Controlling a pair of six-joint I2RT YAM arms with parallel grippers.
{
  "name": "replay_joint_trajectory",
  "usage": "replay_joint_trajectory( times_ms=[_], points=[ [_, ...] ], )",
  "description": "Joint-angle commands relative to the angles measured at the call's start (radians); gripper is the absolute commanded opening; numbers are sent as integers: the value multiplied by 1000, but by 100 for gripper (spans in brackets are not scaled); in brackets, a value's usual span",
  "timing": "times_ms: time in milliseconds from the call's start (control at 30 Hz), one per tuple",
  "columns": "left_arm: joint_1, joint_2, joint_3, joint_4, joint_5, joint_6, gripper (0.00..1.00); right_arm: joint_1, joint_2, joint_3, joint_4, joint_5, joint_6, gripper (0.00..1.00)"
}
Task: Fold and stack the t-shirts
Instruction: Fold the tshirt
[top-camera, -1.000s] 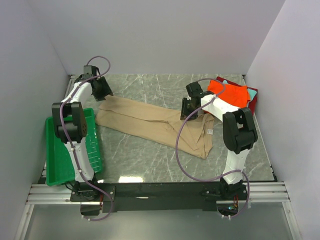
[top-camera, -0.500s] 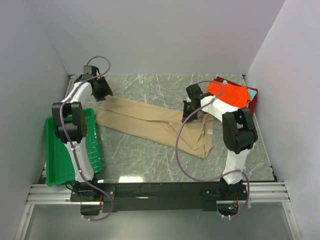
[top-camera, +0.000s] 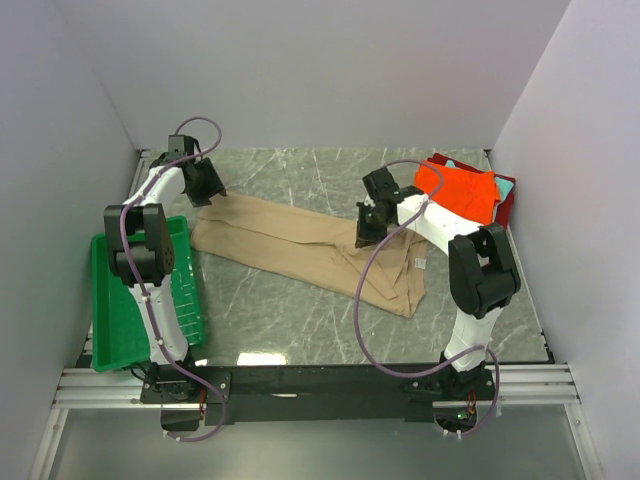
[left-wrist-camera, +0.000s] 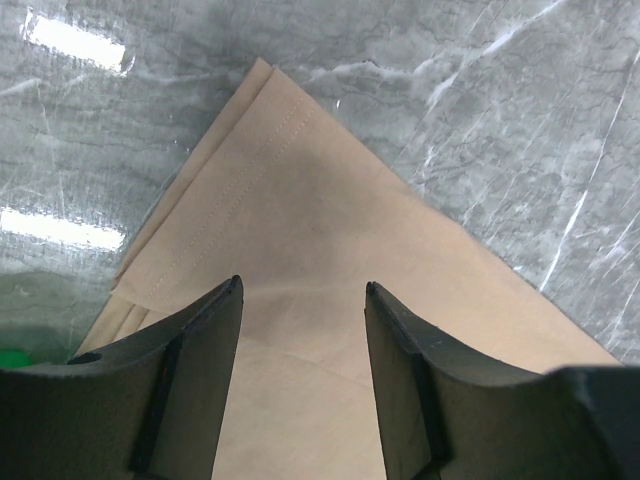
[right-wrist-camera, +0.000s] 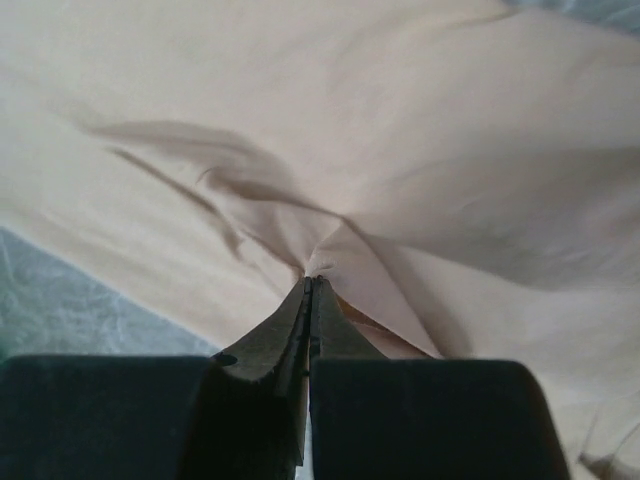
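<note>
Your right arm is hiding part of the tan pants, which are lying spread across the middle of the marble table (top-camera: 290, 315). The arm is also covering the near edge of the folded stack at the far right. There the orange t-shirt (top-camera: 462, 187) is sitting on top, with the dark red t-shirt (top-camera: 506, 210) and teal t-shirt (top-camera: 506, 183) showing only as slivers. A purple cable (top-camera: 362, 290) is looping over the tan cloth. Your right gripper (right-wrist-camera: 308, 285) is pinching a puckered fold of it, fingers pressed together. Your left gripper (left-wrist-camera: 303, 290) is hanging half open over the far-left corner; you cannot tell whether it is touching. The green tray (top-camera: 115, 310) is lying just beside that arm.
</note>
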Motion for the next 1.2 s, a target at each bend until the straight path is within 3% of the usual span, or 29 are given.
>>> replay_joint_trajectory(
  times_ms=[0,700,967,1167],
  points=[
    [1,-64,-11,12,-4,12,58,42,-53,-10,-32,6,27,0],
    [1,-90,-53,5,-8,24,58,223,-48,4,-112,89,49,1],
    [1,-107,-79,8,-8,24,58,288,-48,44,-155,114,50,32],
    [-4,-118,-108,18,-11,21,58,292,-105,47,-182,164,76,46]
  ],
)
